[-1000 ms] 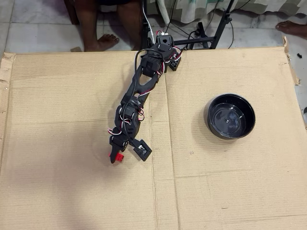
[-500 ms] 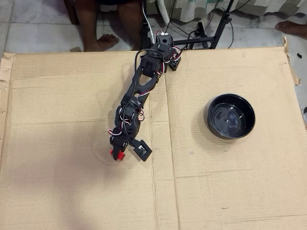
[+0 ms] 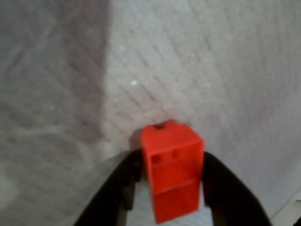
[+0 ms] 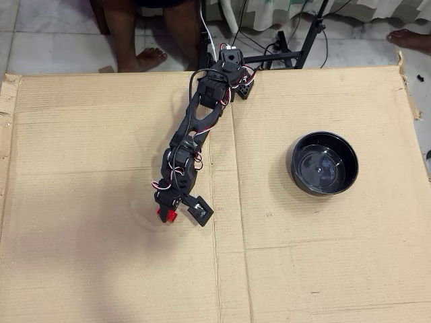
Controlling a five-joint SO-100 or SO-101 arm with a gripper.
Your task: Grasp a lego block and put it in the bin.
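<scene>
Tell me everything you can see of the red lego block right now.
The lego block is a small bright red brick that looks like glossy plastic. In the wrist view it sits between the gripper's two dark fingers, which press its sides, above blurred cardboard; faint round marks show on its face. In the overhead view it is a red speck at the arm's tip, far left of the black bowl.

Black plastic arm [image 4: 195, 128], built of blocky servo housings joined by slim black links. Thin red and white wires looped along the links, bunched thickest just behind the gripper [image 4: 166, 214]. Small square black part [image 4: 200, 210] with a pale face jutting out beside the gripper. White patch on the top of the base block [image 4: 230, 59], at the far end from the gripper. Wrist view: two matte black fingers [image 3: 120, 188], broad, smooth, tapering toward rounded tips.
</scene>
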